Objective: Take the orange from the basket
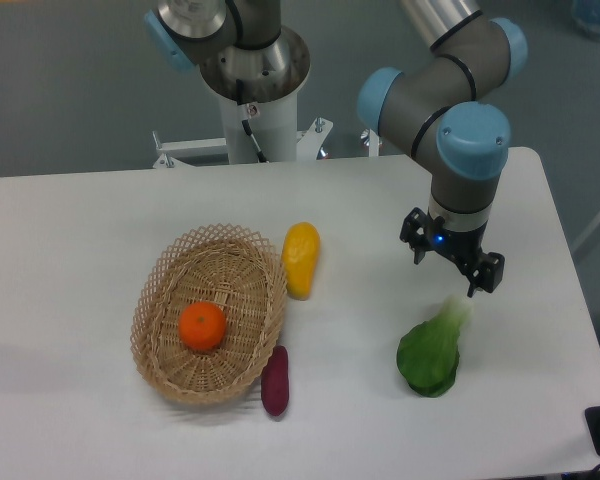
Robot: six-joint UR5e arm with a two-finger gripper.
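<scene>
- A purple eggplant-like vegetable [275, 381] lies at the bench's [70, 420] near side, touching the basket's [155, 300] front rim.
- A leafy green vegetable [431, 347] rests to the right, just below the gripper [450, 263].
- The orange [202, 326] sits alone near the basket's centre, untouched.
- A yellow mango-like fruit [301, 259] lies just beside the basket's far right rim.
- The gripper hangs with fingers spread and empty, well apart from the basket.
- Likely risk: a low sweep across could clip the yellow fruit or snag the lacy rim, dragging the light basket and rolling the orange.
</scene>
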